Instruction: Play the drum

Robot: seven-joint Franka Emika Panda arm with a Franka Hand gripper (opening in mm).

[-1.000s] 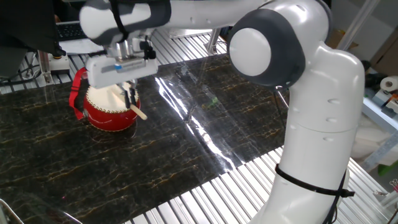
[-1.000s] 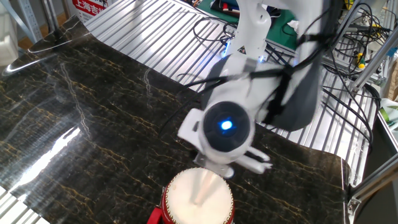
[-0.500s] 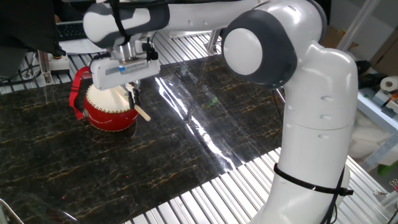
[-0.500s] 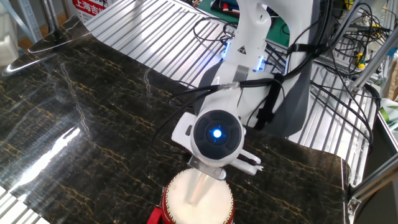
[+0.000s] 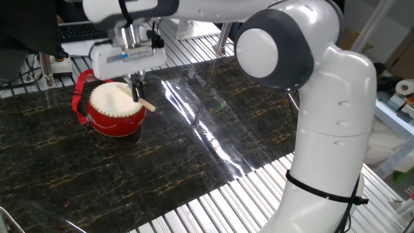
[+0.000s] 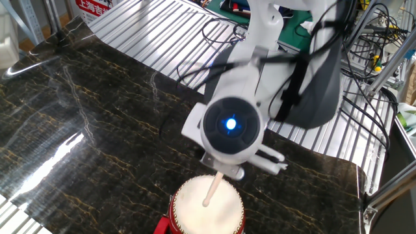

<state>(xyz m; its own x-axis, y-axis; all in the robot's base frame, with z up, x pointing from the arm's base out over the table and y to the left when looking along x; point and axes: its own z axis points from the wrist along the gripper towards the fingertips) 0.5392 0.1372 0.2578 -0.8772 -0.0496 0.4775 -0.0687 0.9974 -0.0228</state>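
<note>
Gripper (image 5: 136, 90) holding a wooden stick (image 5: 145, 103) over the drum (image 5: 116, 108) on the dark marble table (image 5: 194, 149)

The drum, red with a cream-white head and a red strap (image 5: 80, 97) looping off the side away from the robot's base (image 5: 330, 149), stands upright on the table near the edge farthest from that base. In one fixed view the gripper hangs above the part of the drum head nearest the base, its fingers clamped on the thin light stick, which slants down past the drum's rim on that side. In the other fixed view the stick (image 6: 213, 189) lies over the head of the drum (image 6: 207, 209), its lower tip over the middle of the skin; whether it touches the skin I cannot tell, and the wrist with its blue light (image 6: 230, 123) hides the fingers there
</note>
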